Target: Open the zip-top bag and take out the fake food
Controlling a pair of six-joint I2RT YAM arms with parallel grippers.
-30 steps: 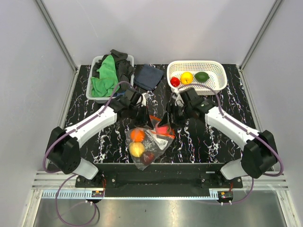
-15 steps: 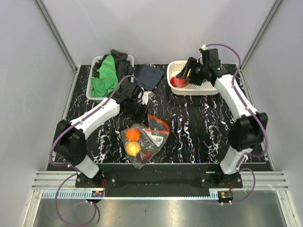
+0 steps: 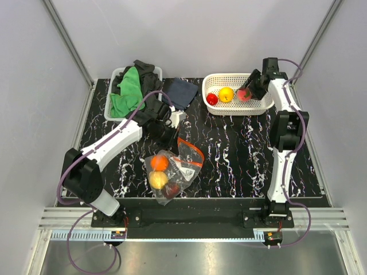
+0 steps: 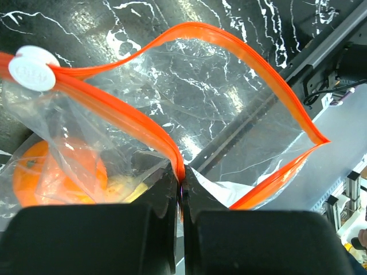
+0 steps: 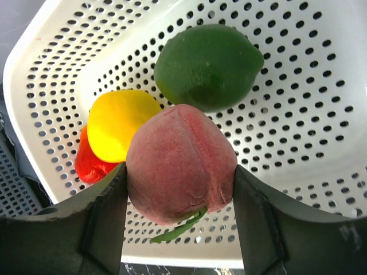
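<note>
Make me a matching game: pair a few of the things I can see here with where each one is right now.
Things:
1. peach
2. orange
3. lime
4. zip strip

Places:
A. lying in the white basket
B. inside the clear bag
C. gripped by the right end effector
D. pinched by the left end effector

Pairs: 1-C, 2-B, 3-A, 4-D.
</note>
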